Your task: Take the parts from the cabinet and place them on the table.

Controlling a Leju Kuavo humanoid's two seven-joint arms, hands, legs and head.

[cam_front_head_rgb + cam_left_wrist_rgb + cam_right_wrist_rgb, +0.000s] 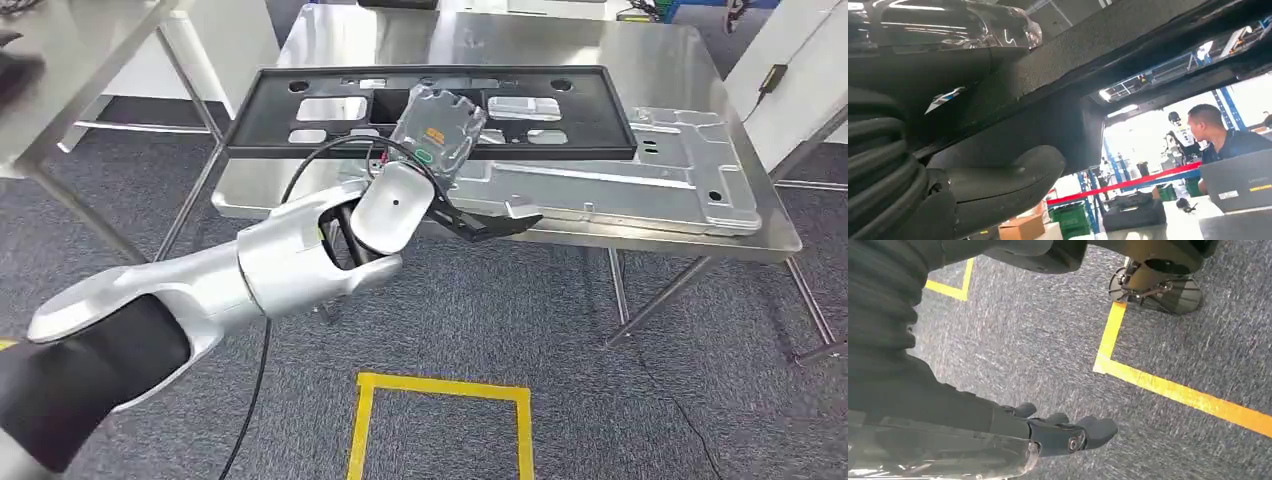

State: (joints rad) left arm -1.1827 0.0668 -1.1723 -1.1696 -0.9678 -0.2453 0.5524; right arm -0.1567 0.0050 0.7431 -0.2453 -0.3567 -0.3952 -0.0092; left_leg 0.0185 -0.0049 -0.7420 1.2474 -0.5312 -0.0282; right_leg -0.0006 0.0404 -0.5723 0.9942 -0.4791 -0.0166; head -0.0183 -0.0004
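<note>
My left hand reaches over the near edge of the steel table and holds the black frame. Its dark thumb sticks out to the right, below the part. In the left wrist view the thumb lies under the part's dark underside, with a narrow gap between them. A flat silver plate lies on the table to the right of the hand. My right hand hangs over the carpet with its fingers loosely stretched and nothing in them.
Yellow tape lines mark the grey carpet in front of the table. Another steel bench stands at the left. A person sits behind a laptop in the distance.
</note>
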